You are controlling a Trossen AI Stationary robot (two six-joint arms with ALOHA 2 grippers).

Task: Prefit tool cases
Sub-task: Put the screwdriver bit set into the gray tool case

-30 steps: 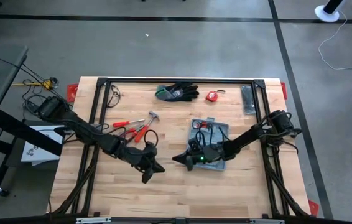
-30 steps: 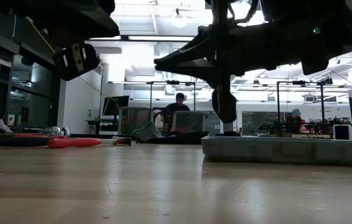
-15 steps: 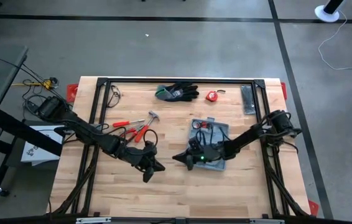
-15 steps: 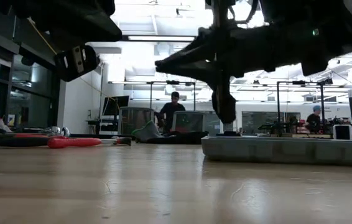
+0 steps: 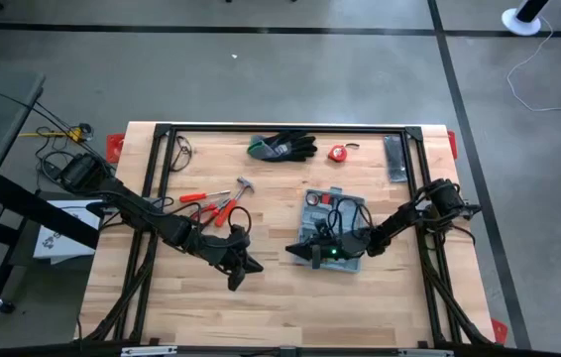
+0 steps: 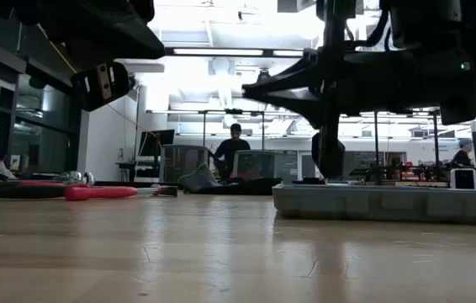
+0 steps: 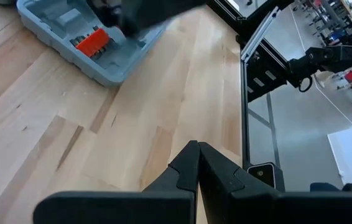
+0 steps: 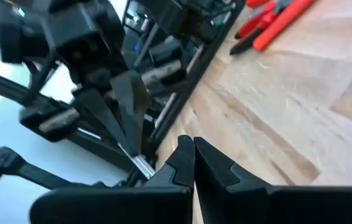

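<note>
Both pincers pressed together, right pincer (image 5: 293, 251) above tool case (image 5: 345, 210) near edge, left pincer (image 5: 249, 268) apart beside it.

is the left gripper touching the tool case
Apart. The high view shows bare wood between the shut left gripper and the tool case.

The tool case (image 5: 335, 226) lies right of centre on the table (image 5: 271, 297) — pliers (image 5: 216, 205) left of it, gloves (image 5: 282, 147) behind.
</note>
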